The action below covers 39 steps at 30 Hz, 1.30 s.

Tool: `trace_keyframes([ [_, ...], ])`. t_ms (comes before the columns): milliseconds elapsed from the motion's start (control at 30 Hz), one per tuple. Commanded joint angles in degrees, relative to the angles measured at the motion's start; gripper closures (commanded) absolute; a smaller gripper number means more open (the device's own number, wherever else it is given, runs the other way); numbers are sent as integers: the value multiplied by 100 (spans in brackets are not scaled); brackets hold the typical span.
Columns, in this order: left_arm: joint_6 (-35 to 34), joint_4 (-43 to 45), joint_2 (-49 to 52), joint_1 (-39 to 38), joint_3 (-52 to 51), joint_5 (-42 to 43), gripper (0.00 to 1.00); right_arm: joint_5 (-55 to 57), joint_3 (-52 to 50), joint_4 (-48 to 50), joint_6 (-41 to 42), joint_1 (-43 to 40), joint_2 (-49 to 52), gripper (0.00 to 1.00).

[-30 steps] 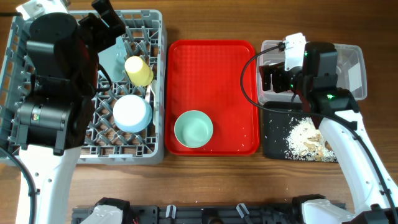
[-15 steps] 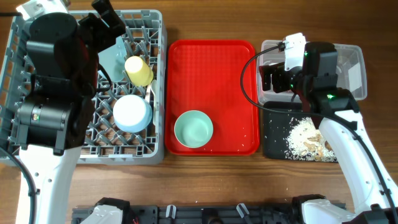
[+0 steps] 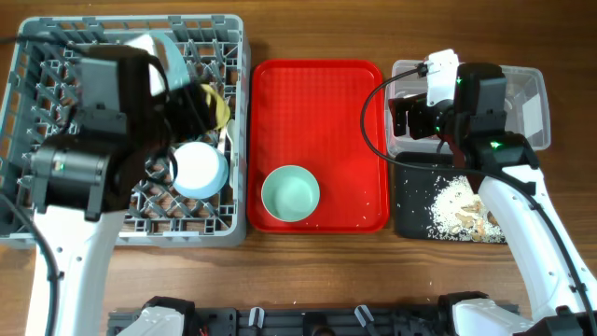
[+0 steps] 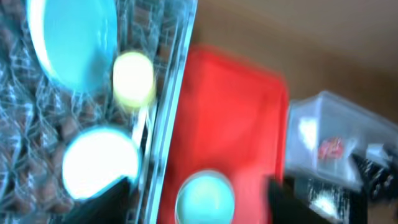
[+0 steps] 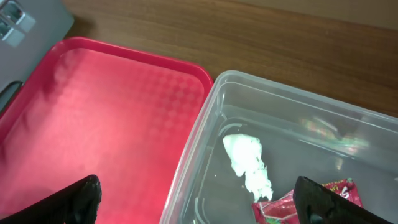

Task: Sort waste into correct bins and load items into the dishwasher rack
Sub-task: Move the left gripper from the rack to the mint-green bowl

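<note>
Crockery sits in the large square grey plastic dishwasher rack [image 3: 230, 224] at the left end of the wooden counter [image 3: 317, 271]. A light blue round plate [image 4: 71, 40] stands on edge among the pegs toward the far side. A small yellow cup [image 4: 132, 78] lies just beside it, and a pale green-blue bowl [image 3: 199, 168] rests mouth down nearer the front. The left arm [image 3: 84, 168] hangs over the rack and hides much of it from above. Its wrist view is badly blurred, yet the left claw [image 4: 198, 186] shows two dark fingertips apart with nothing between them, so it is released.

Just right of the rack lies a flat red plastic serving tray [image 3: 322, 112]. It carries a second pale green-blue bowl [image 3: 290, 193], upright, in its near left corner.

Right of the red tray, at the far side, a clear plastic rectangular tub [image 3: 527, 79] holds a crumpled white tissue [image 5: 249, 163]. A small shiny red snack wrapper [image 5: 283, 208] lies just beside the tissue on the tub's floor. The right claw [image 5: 196, 186] hovers over the tub's left end, spread wide and empty. In front of the tub, a shallow black rectangular tray [image 3: 410, 196] holds a heap of loose white rice-like and brown food scraps [image 3: 457, 205], piled toward its right side.
</note>
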Motion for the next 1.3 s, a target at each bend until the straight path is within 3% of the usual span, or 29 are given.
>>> trace_keyframes([
  [0, -11, -782, 289, -197, 4, 555, 96, -33, 4, 11, -72, 2, 42, 0],
  [67, -11, -1340, 507, -586, 4, 553, 96, -33, 4, 11, -72, 2, 42, 0],
  [167, -15, -1329, 691, -1250, -129, 553, 96, -33, 4, 11, -70, 2, 42, 0],
  [367, -629, -131, 879, -2535, -1182, 420, 87, -31, 4, 11, -70, 2, 42, 0],
  [533, -807, 905, 1176, -3213, -1993, 356, 70, -31, 4, 11, -70, 2, 42, 0],
  [733, -804, 1526, 1635, -3574, -2216, 101, 72, -31, 4, 9, -72, 2, 42, 0],
  [933, -723, 1858, 1690, -3580, -2214, 87, 64, -31, 4, 11, -72, 2, 42, 0],
  [1000, -723, 1967, 1692, -3585, -2214, 85, 57, -31, 4, 11, -72, 2, 42, 0],
  [1100, -745, 2076, 1720, -3665, -2216, 79, 68, -31, 4, 11, -70, 2, 42, 0],
  [1267, -743, 2288, 1952, -3893, -2216, -22, 71, -31, 4, 11, -72, 2, 42, 0],
])
